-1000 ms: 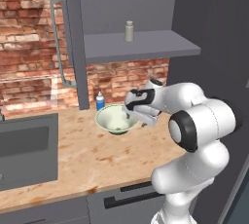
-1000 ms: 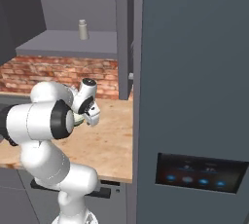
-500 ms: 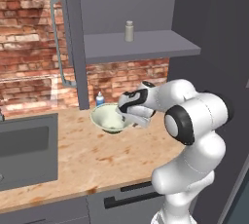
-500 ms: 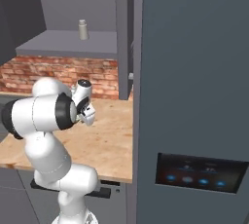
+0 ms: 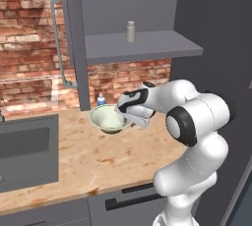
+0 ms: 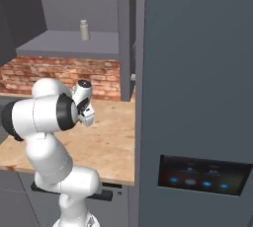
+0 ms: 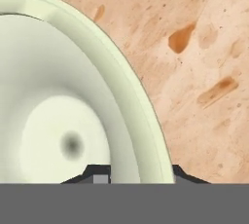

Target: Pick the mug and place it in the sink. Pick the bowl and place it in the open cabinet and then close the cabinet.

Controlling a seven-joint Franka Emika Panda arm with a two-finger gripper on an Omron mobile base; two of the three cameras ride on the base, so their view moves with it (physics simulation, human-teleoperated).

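The cream-white bowl (image 5: pixel 109 118) sits on the wooden counter (image 5: pixel 98 161), right of the sink (image 5: pixel 24 151). My gripper (image 5: pixel 129 116) is at the bowl's right rim. In the hand view the bowl (image 7: pixel 63 111) takes up the left half, and the gripper (image 7: pixel 141 175) straddles its rim. One fingertip is inside the bowl and one outside, both pressed against the rim. The open cabinet (image 5: pixel 142 48) hangs above the bowl, its door (image 5: pixel 74 38) swung out edge-on. The mug is out of view.
A small blue bottle (image 5: pixel 101 98) stands just behind the bowl by the brick wall. A grey bottle (image 5: pixel 130 31) stands on the cabinet shelf. A tall dark appliance panel (image 6: pixel 197 97) walls off the counter's right end.
The fingers have closed from wide open onto the bowl's rim. The hand moved a little left, and the bowl shifted slightly left with it.
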